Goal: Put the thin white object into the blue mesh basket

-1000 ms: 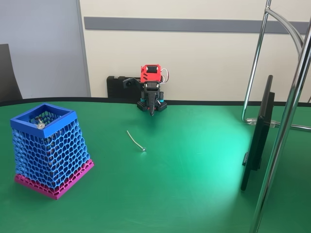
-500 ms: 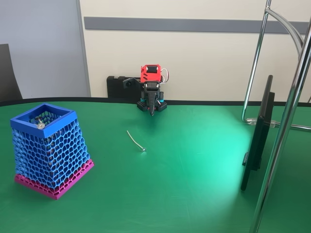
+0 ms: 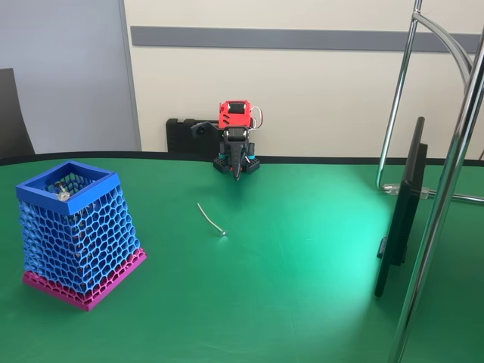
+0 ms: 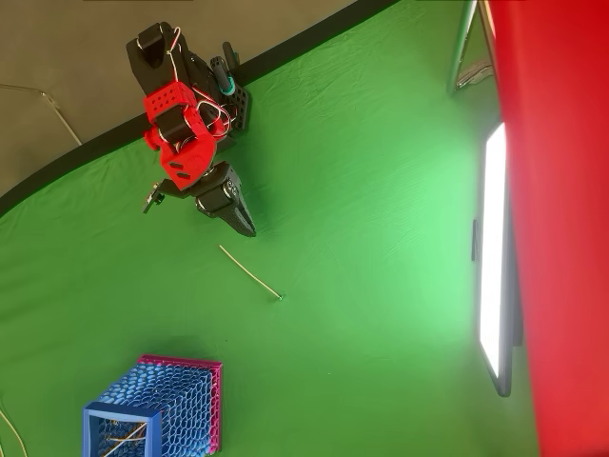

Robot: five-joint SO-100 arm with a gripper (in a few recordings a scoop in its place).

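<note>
Overhead view shows sticks inside the blue mesh basket [image 4: 152,409]; jaws together, thin white object [image 4: 249,272] on the table.

Big green table [image 3: 302,302] with a dark edge along the far side, and a flat black screen [image 3: 401,212] standing edge-on near the right. Curved chrome stand poles [image 3: 446,189] rise just beside it, feet on the cloth. There's a small silvery metal piece [image 3: 62,194] on the rim at left, maybe a screw, too tiny to tell.
</note>
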